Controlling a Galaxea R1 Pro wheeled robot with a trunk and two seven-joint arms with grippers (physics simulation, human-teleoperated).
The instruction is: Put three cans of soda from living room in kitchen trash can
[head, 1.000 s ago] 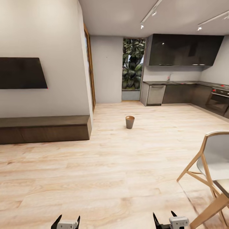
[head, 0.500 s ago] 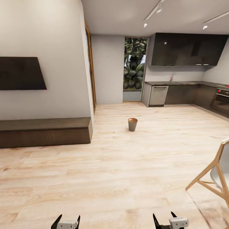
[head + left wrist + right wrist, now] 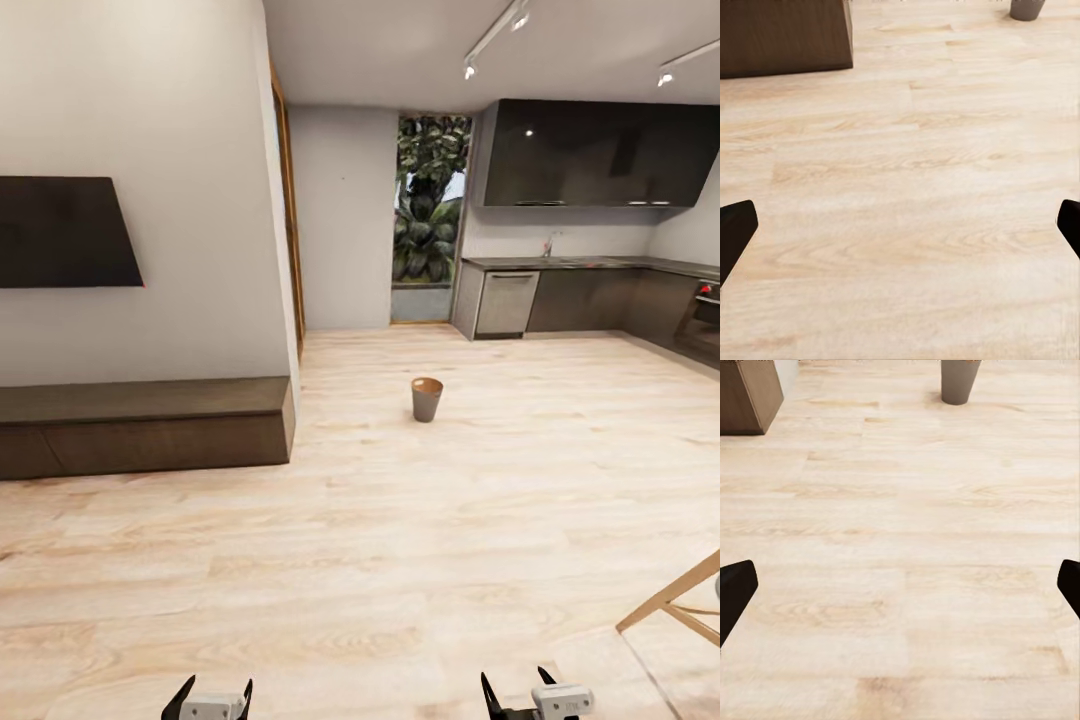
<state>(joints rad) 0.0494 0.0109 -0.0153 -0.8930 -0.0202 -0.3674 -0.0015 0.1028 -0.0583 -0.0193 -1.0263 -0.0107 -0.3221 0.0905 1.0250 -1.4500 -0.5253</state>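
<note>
Standing far ahead: tash can [image 3: 427, 398] | left gripper [image 3: 208, 692] spread | right gripper [image 3: 520, 690] spread

You have nothing to read here: no text, label, brand, number or sign stands on any surface. The bin [image 3: 427, 398], the low cabinet [image 3: 145, 427] and the kitchen fronts [image 3: 585, 300] are all plain.
</note>
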